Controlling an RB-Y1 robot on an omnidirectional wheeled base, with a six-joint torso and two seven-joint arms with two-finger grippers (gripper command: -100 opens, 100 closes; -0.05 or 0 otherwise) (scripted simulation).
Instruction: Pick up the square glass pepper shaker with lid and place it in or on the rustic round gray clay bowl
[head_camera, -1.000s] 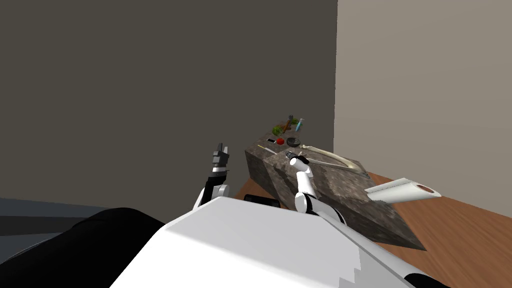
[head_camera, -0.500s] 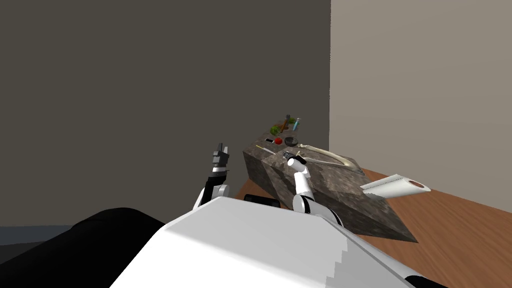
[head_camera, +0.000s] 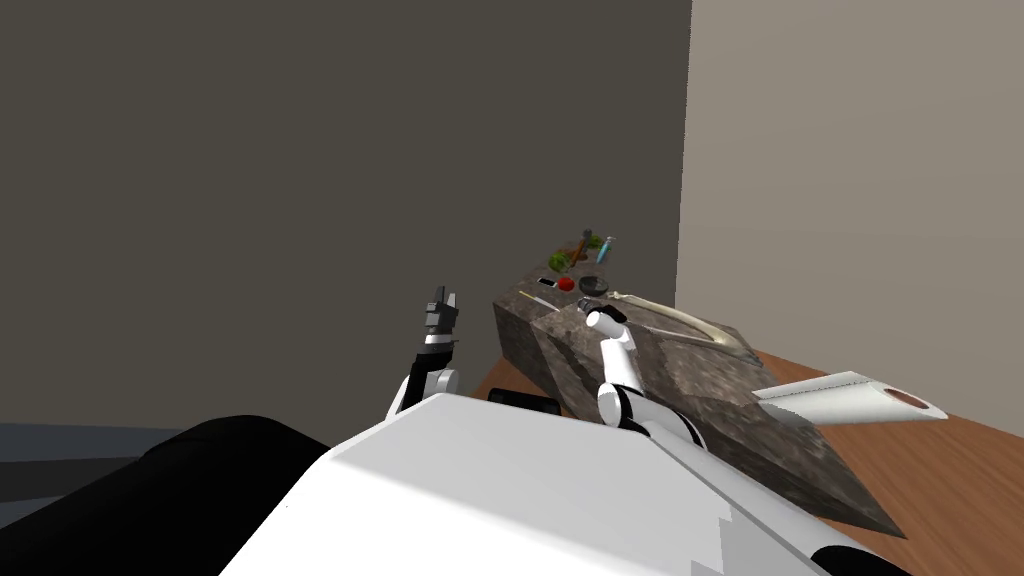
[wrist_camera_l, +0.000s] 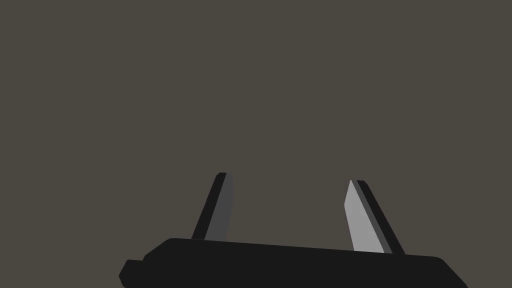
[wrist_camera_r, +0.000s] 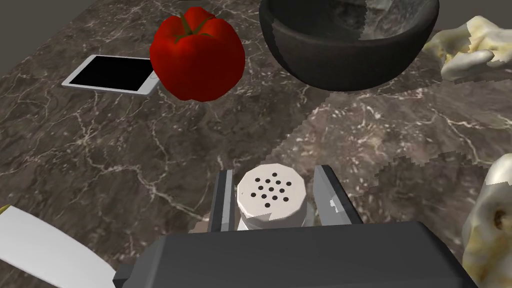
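Note:
My right gripper (wrist_camera_r: 274, 200) is shut on the pepper shaker (wrist_camera_r: 271, 195), a small jar with a white lid full of holes, held over the dark marble counter (wrist_camera_r: 100, 150). The dark grey round bowl (wrist_camera_r: 350, 45) stands a short way beyond the fingertips and slightly to one side, with a red tomato (wrist_camera_r: 197, 52) next to it. In the head view the right gripper (head_camera: 592, 313) hovers just short of the bowl (head_camera: 592, 285). My left gripper (head_camera: 441, 300) is raised beside the counter's end, its fingers (wrist_camera_l: 360, 220) open and holding nothing.
A phone (wrist_camera_r: 112, 75) lies by the tomato and a knife blade (wrist_camera_r: 45, 245) lies close to my right hand. Pale bone-like pieces (wrist_camera_r: 475, 45) sit beside the bowl. Green and blue items (head_camera: 585, 248) crowd the counter's far end. A white tube (head_camera: 850, 395) juts out past the counter.
The head view swung one way and back, so the counter shifted in the picture. My right hand with the shaker has edged slightly closer to the bowl. The left arm is still.

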